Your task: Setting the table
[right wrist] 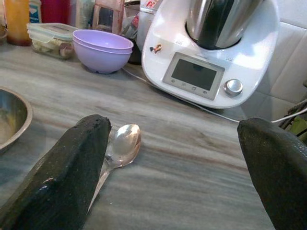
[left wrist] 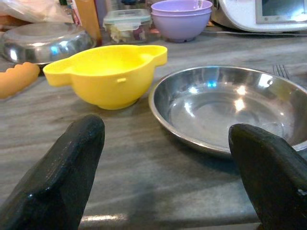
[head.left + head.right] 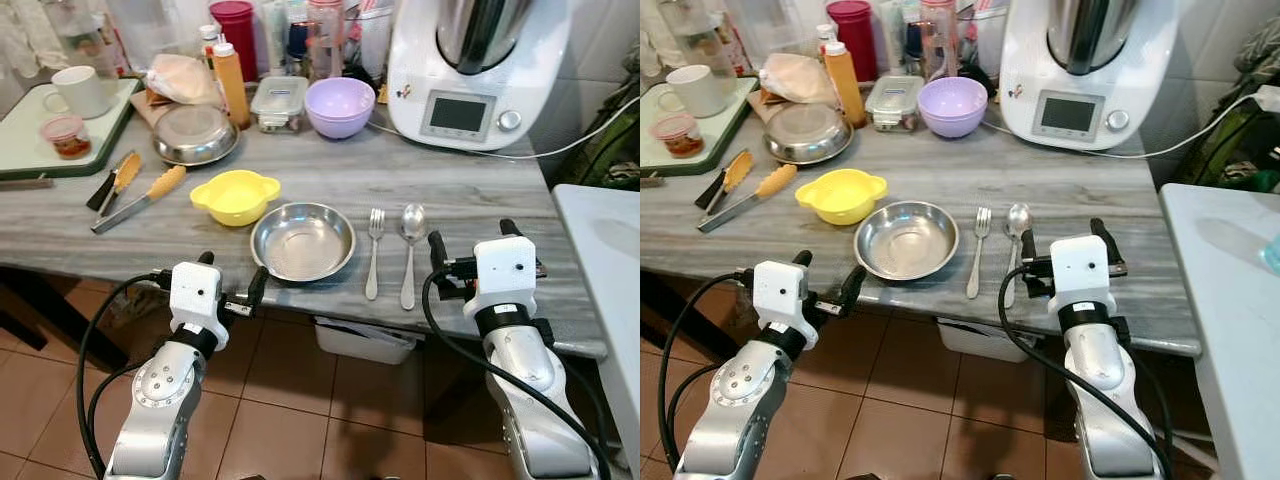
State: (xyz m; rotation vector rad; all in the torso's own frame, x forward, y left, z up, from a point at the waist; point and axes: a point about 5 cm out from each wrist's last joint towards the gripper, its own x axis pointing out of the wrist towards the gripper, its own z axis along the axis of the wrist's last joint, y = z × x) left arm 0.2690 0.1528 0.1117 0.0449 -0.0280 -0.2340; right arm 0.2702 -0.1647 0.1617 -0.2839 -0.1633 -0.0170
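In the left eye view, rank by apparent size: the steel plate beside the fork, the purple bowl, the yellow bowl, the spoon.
1. steel plate
2. yellow bowl and purple bowl: near alike; the purple one sits farther back, so unranked
3. spoon: long but thinnest

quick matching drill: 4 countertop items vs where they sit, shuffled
Items:
1. fork
2. yellow bowl
3. purple bowl
4. mug

Places:
A. on the green tray
B. between steel bowl and spoon
C. at the back, beside the white appliance
D. just left of the steel bowl, touching it or nearly

Pairs: 1-B, 2-D, 3-C, 4-A
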